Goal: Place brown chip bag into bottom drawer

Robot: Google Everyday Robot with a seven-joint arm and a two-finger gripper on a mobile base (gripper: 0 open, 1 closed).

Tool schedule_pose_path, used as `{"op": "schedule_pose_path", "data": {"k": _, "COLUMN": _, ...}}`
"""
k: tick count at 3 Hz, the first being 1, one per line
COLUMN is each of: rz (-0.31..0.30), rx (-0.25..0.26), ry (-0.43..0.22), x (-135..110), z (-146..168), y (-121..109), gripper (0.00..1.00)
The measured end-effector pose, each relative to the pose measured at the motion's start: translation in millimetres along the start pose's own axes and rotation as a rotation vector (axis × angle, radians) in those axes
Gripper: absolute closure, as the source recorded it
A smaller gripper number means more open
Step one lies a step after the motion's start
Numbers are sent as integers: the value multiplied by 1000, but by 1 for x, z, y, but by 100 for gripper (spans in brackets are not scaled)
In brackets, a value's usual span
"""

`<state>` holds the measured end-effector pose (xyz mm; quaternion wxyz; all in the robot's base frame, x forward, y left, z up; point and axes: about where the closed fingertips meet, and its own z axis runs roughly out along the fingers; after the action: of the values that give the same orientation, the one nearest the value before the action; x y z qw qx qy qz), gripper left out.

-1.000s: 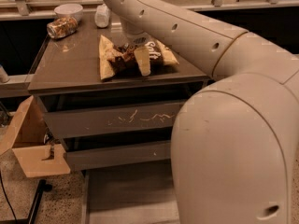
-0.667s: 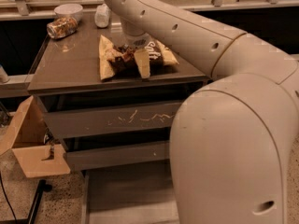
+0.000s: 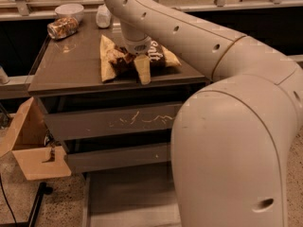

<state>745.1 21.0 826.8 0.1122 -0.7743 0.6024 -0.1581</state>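
Brown foil is what matters in the camera view, the only view I have. The dark brown chip bag with tan-yellow ends and white lettering [image 3: 158,56] lies on the flat grey-brown cabinet top [image 3: 71,70]. Its long axis runs side to side across the surface. My pale two-finger gripper [image 3: 138,68] is down on the bag's crumpled middle, with the lettering just beside it toward the right of the view and the larger tan end toward the left. From here I cannot tell whether it is spread around the foil or clamped on it (my own wrist covers the far side).

The relation the next move turns on is bag to drawer. The wide, shallow grey-brown bottom drawer with a plain flat floor [image 3: 128,200] stands pulled out, well below my gripper and nearer the camera. Between them come the scratched grey drawer front [image 3: 113,122] and a plainer grey front [image 3: 118,157] under it. The carry will therefore need to go out past the cabinet's front edge and then down. My bulky cream arm link [image 3: 227,141] hides the drawer's right side, so I judge the left part of the floor the safer target.
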Motion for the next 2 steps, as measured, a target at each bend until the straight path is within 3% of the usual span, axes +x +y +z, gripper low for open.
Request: {"op": "schedule_pose_path", "data": {"k": 2, "rz": -1, "rx": 0, "ry": 0, "x": 0, "z": -1, "y": 0, "gripper": 74}}
